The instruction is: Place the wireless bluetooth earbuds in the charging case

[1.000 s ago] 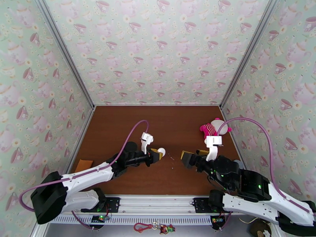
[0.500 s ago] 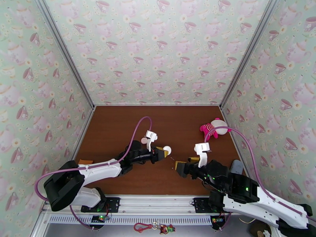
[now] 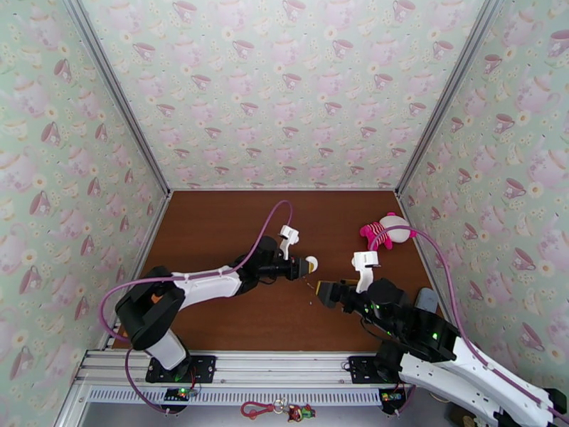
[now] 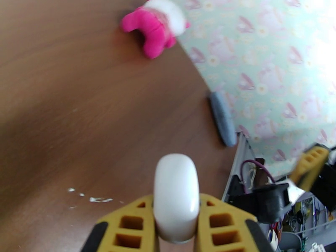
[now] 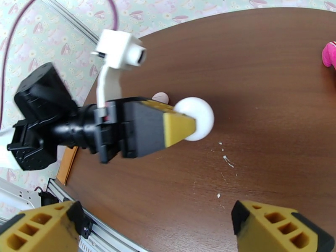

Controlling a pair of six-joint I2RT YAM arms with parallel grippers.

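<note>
The round white plastic charging case [image 4: 175, 194] is clamped edgewise between the yellow fingers of the left hand [image 3: 304, 266], above the brown wooden table [image 5: 273, 80]. Tiny white specks [image 5: 228, 160] lie scattered on the table near it. The right hand [image 5: 155, 211] hangs close by, its fingers wide apart.

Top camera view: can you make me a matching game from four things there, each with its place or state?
Things: 1 round white case; 2 pink plush toy; 3 grey flat object; 4 right gripper.
States: A open, empty; B by the right wall, beside the right arm; C clamped in the left gripper; D far right on the table.
Pairs: 1-C; 2-D; 3-B; 4-A.
</note>
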